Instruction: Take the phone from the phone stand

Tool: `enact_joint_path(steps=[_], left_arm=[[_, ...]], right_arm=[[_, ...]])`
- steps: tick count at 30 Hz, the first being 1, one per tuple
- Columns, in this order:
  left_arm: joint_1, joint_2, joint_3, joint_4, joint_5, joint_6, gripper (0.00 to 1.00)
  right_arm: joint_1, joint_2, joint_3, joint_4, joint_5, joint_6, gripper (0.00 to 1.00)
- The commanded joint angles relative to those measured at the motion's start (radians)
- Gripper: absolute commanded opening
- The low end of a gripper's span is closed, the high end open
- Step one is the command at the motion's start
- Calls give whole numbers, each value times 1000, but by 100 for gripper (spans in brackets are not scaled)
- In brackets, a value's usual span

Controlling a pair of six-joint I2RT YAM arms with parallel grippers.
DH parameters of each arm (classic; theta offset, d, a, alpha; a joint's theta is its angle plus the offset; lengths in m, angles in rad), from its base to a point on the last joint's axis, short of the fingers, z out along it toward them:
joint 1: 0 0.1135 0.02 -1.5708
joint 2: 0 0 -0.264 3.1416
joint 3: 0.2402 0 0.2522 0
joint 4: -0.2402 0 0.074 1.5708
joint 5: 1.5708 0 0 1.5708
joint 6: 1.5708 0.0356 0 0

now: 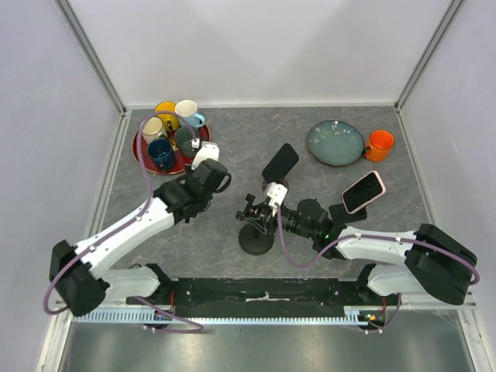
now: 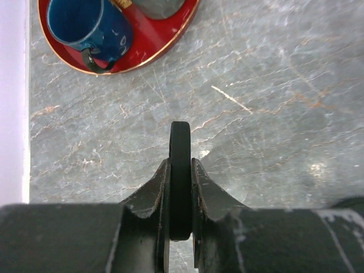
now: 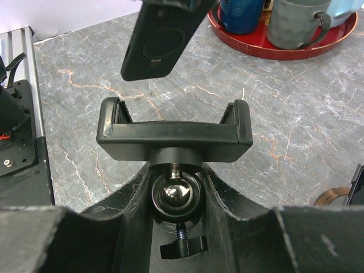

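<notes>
Black phone (image 1: 280, 161) seems clear of phone stand (image 3: 174, 133).

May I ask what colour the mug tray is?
The tray is red, clearest in top external view.

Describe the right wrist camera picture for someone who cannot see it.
The right gripper grips the ball joint of a black phone stand, whose clamp is empty. A black phone shows beyond it, its top cut off; a red tray of mugs sits on the grey table behind.
</notes>
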Motion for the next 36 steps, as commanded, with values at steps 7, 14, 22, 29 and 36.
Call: enact_joint_path(steps=[7,14,22,29,36], left_arm=[[67,253,66,121,-157,90,2],[152,439,112,160,-232,118,2],[183,539,127,184,-208,114,3],[156,606,132,172,-168,91,14],[147,638,139,161,-128,52,27]], right_arm=[[-9,0,-50,-94,40,6,7],[-8,9,-58,-77,22,13,7],[-8,17,-65,-67,13,14,6],[-9,26,-59,-60,-6,16,6],[-11,32,-58,-68,-15,17,6]])
